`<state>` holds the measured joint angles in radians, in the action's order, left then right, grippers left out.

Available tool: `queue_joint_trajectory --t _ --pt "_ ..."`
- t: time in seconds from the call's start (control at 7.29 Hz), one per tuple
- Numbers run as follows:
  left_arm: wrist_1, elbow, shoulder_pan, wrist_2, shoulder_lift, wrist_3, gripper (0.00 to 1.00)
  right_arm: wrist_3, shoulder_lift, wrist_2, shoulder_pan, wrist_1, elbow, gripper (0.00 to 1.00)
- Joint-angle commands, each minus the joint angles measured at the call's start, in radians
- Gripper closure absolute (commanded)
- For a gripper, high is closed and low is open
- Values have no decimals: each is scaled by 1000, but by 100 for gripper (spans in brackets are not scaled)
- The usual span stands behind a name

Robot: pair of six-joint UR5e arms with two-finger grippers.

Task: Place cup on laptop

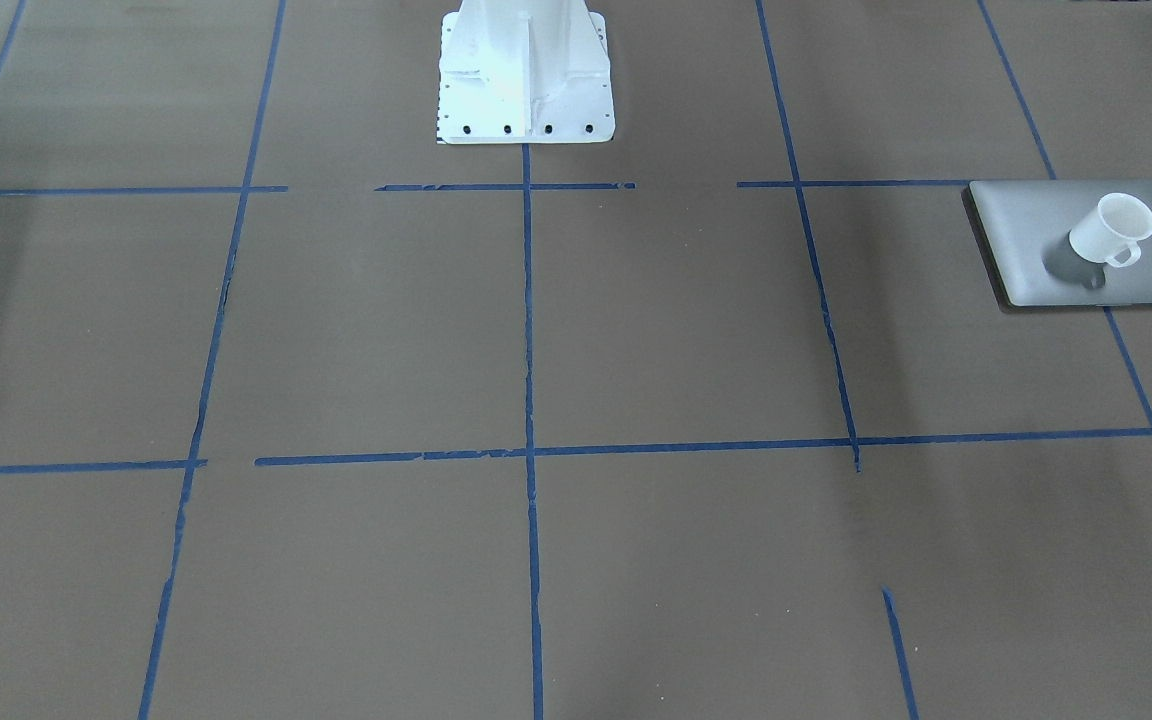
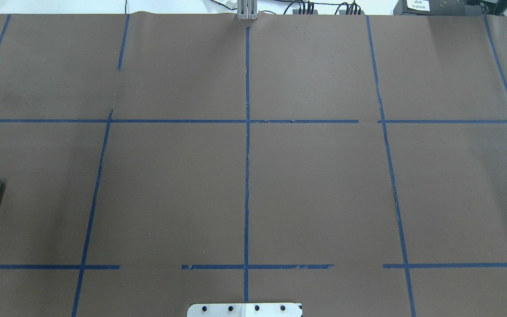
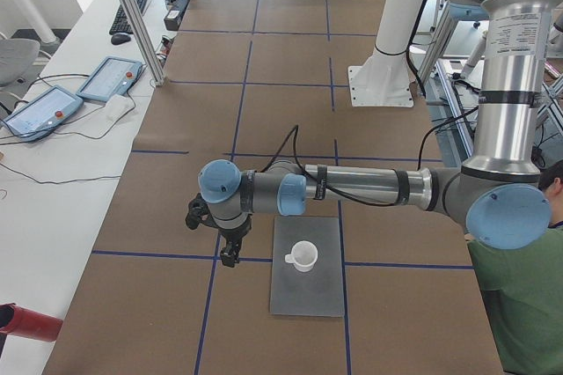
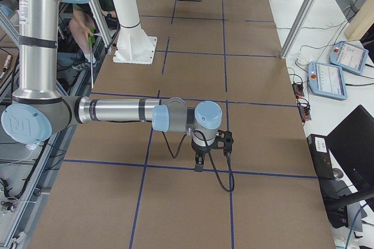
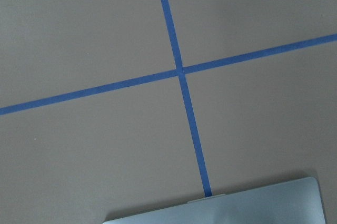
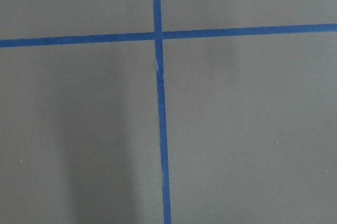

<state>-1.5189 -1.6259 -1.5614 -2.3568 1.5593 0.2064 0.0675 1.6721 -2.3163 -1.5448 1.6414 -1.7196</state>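
There, cup (image 1: 1111, 230) upright atop the closed laptop (image 1: 1021, 215).

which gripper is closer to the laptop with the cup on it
The left gripper: it hangs just beside the laptop, where the cup stands. The right gripper is far off, toward the table's other end.

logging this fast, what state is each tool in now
Left tool: cannot tell; cup sits free on laptop.
Right tool: cannot tell; seen only from the side.
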Motion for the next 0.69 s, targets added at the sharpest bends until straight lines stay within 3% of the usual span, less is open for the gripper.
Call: queue_joint_trajectory --t 0.0,0.55 --pt "39 -52 -26 -1 -41 10 0 0 0 0 0 0 0 0" --pt "29 -22 -42 4 -10 -180 0 0 0 0 0 0 0 0"
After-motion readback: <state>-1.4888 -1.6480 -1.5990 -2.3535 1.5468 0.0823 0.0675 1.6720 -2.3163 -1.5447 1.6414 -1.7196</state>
